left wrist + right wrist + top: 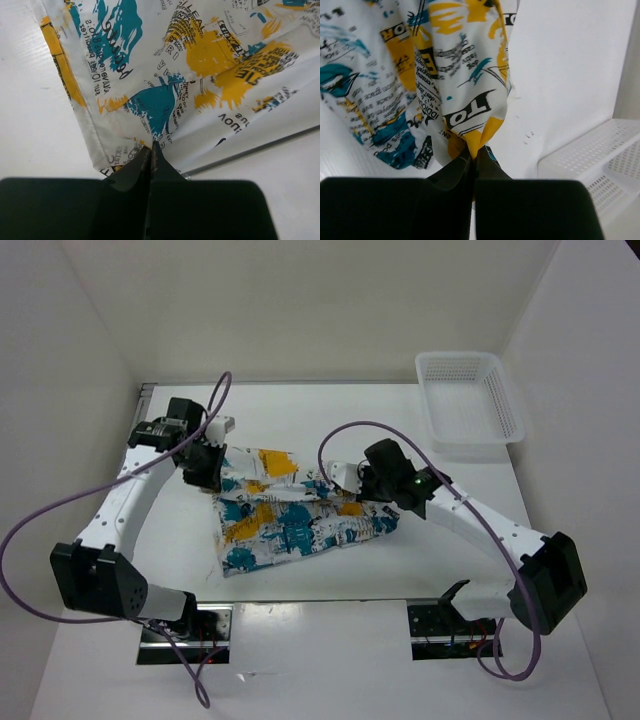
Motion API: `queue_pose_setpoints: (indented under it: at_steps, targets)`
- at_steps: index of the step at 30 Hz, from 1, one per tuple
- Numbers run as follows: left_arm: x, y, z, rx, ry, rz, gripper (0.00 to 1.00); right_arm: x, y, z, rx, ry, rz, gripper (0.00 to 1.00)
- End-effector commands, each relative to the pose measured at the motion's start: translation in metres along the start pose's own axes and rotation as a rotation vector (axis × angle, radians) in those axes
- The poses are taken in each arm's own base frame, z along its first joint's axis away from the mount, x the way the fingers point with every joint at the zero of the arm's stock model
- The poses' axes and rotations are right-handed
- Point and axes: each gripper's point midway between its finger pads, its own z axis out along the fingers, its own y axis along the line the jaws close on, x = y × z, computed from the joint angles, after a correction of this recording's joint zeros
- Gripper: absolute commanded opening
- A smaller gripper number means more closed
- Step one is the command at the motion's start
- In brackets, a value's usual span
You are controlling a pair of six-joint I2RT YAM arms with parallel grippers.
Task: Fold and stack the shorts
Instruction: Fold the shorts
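Shorts of soft white cloth, printed teal, yellow-orange and black (pixel 290 525), are held at two points: left fingers (pixel 135 172) clenched on a hemmed corner, right fingers (pixel 457 172) clenched on a bunched edge. The remainder lies rumpled on the white bench (pixel 330 420). Recommend moving both grips evenly, cloth taut. Whether one piece or two: one.

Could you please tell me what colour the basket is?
White; the basket shows best in the top view.
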Motion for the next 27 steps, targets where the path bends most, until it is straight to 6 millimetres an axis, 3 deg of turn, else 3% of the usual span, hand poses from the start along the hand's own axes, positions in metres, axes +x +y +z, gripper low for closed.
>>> queue_pose_setpoints:
  at_steps: [1, 3, 5, 6, 8, 10, 11, 12, 13, 14, 17, 18, 21, 22, 23, 24, 25, 27]
  targets:
    - [0.016, -0.011, -0.026, 0.029, -0.014, 0.002, 0.0, 0.012, 0.02, -0.009, -0.08, 0.029, -0.069, 0.0]
    - [0.036, -0.017, -0.03, 0.057, 0.041, -0.01, 0.0, 0.014, 0.023, -0.011, -0.108, 0.037, -0.112, 0.0]
    - [0.07, -0.026, -0.03, 0.105, 0.158, -0.041, 0.03, 0.019, 0.03, -0.013, -0.138, 0.042, -0.148, 0.0]
    - [0.082, -0.031, -0.029, 0.12, 0.195, -0.042, 0.11, 0.02, 0.036, -0.014, -0.15, 0.042, -0.166, 0.0]
    - [0.096, -0.032, -0.024, 0.118, 0.235, -0.035, 0.17, 0.025, 0.046, -0.017, -0.19, 0.059, -0.202, 0.06]
    - [0.111, -0.034, -0.018, 0.123, 0.277, -0.033, 0.23, 0.024, 0.057, -0.023, -0.22, 0.049, -0.232, 0.34]
    - [0.114, -0.032, -0.018, 0.114, 0.278, -0.032, 0.34, 0.025, 0.062, -0.025, -0.232, 0.052, -0.24, 0.51]
    - [0.116, -0.032, -0.019, 0.114, 0.277, -0.032, 0.37, 0.022, 0.061, -0.028, -0.222, 0.036, -0.259, 0.63]
    - [0.119, -0.031, -0.019, 0.104, 0.276, -0.03, 0.4, 0.021, 0.059, -0.035, -0.198, 0.019, -0.258, 0.81]
    - [0.12, -0.027, -0.019, 0.085, 0.278, -0.027, 0.46, 0.015, 0.053, -0.038, -0.163, -0.005, -0.256, 0.83]
    - [0.108, -0.025, -0.018, 0.073, 0.221, -0.013, 0.52, -0.011, 0.028, -0.051, -0.054, -0.108, -0.234, 0.83]
    - [0.097, -0.023, -0.01, 0.071, 0.188, -0.006, 0.52, -0.032, 0.008, -0.059, 0.023, -0.18, -0.192, 0.8]
    - [0.068, -0.025, 0.012, 0.106, 0.153, -0.003, 0.52, -0.073, -0.012, -0.062, 0.059, -0.325, -0.104, 0.61]
    - [0.063, -0.025, 0.024, 0.112, 0.177, 0.005, 0.52, -0.081, -0.006, -0.056, 0.028, -0.34, -0.077, 0.57]
    - [0.055, -0.028, 0.034, 0.116, 0.162, 0.025, 0.52, -0.079, 0.006, -0.036, -0.03, -0.304, -0.066, 0.52]
    - [0.049, -0.032, 0.042, 0.106, 0.164, 0.062, 0.52, -0.08, 0.011, -0.027, -0.057, -0.29, -0.059, 0.42]
    - [0.047, -0.031, 0.057, 0.091, 0.188, 0.077, 0.52, -0.073, 0.023, -0.005, -0.116, -0.239, -0.039, 0.38]
    - [0.048, -0.033, 0.073, 0.074, 0.226, 0.108, 0.51, -0.062, 0.039, 0.017, -0.177, -0.183, -0.029, 0.24]
